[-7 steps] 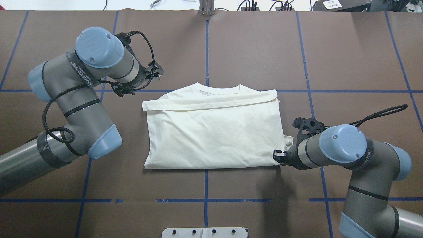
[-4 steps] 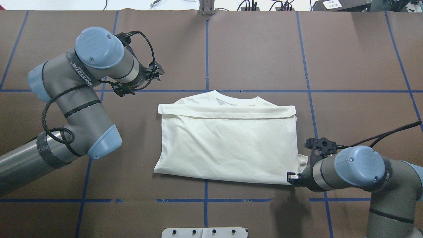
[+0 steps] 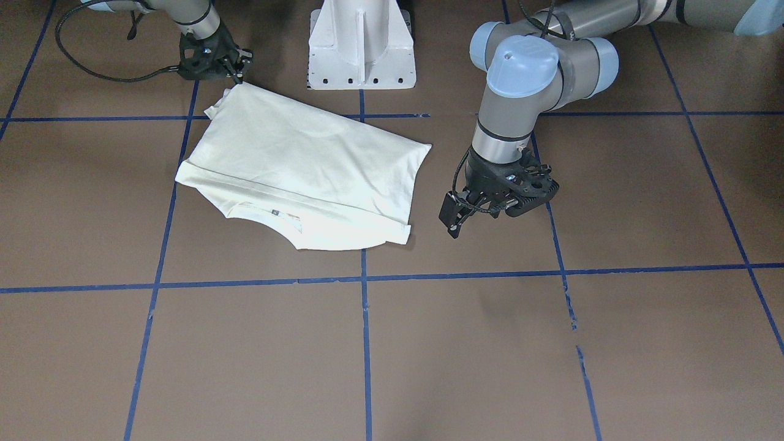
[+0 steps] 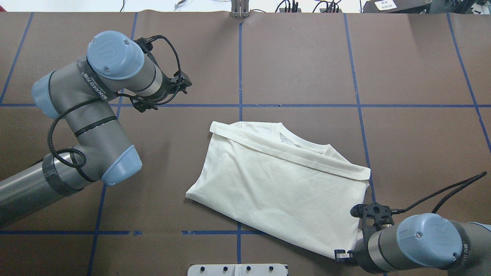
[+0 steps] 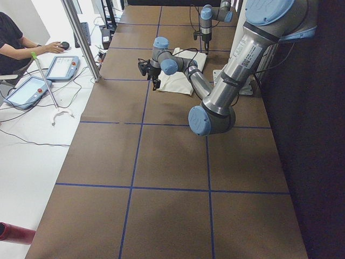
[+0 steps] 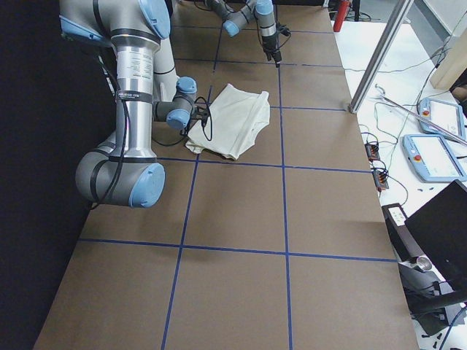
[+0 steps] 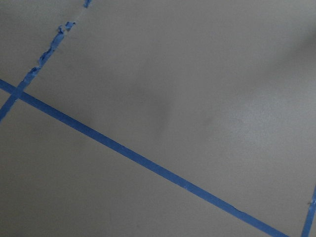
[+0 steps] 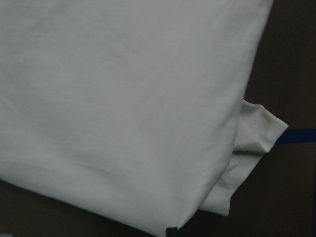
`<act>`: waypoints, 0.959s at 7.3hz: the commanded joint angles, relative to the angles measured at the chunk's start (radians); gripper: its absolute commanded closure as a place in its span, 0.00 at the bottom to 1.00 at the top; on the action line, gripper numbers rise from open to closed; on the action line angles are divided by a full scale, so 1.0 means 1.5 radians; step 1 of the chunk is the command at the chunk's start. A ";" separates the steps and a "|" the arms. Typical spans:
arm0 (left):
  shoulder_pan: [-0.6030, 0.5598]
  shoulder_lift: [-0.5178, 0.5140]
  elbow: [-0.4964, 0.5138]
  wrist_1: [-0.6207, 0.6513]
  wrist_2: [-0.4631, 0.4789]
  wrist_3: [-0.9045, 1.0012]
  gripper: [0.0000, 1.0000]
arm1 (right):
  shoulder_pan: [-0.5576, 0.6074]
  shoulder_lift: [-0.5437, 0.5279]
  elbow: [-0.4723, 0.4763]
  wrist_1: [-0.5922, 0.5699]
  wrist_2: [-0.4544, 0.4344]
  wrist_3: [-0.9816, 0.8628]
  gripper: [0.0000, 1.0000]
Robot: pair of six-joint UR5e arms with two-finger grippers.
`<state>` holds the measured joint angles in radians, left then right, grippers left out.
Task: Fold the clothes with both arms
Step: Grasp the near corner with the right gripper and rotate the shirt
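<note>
Folded cream shirt (image 4: pixel 276 188) lying askew, lower centre-right of the overhead view, on brown table (image 4: pixel 402 57), right gripper (image 4: pixel 342 255) pinching its bottom-right corner, left gripper (image 4: pixel 185 82) hovering upper left, well apart from it, its fingers spread wide

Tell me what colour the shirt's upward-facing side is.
The shirt is plain cream-white, no print showing; overhead exterior view shows it best.

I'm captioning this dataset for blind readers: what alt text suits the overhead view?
A folded cream T-shirt lies askew on a brown table gridded with blue tape, the right gripper holding its near right corner at the view's bottom edge. The left gripper hovers apart from it, at upper left.
</note>
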<state>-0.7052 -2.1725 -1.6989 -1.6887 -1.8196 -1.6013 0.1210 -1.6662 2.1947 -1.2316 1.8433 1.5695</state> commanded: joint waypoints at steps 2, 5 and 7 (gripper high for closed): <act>0.062 0.005 -0.045 0.002 -0.002 -0.012 0.00 | 0.025 0.015 0.060 0.009 -0.007 0.066 0.00; 0.197 0.062 -0.075 0.002 0.029 -0.221 0.11 | 0.190 0.113 0.056 0.009 -0.005 0.066 0.00; 0.225 0.085 -0.066 0.002 0.036 -0.239 0.14 | 0.212 0.126 0.047 0.009 -0.006 0.061 0.00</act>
<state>-0.4004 -2.0669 -1.8055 -1.6859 -1.7752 -1.9281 0.4123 -1.4928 2.2711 -1.2181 1.8353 1.6660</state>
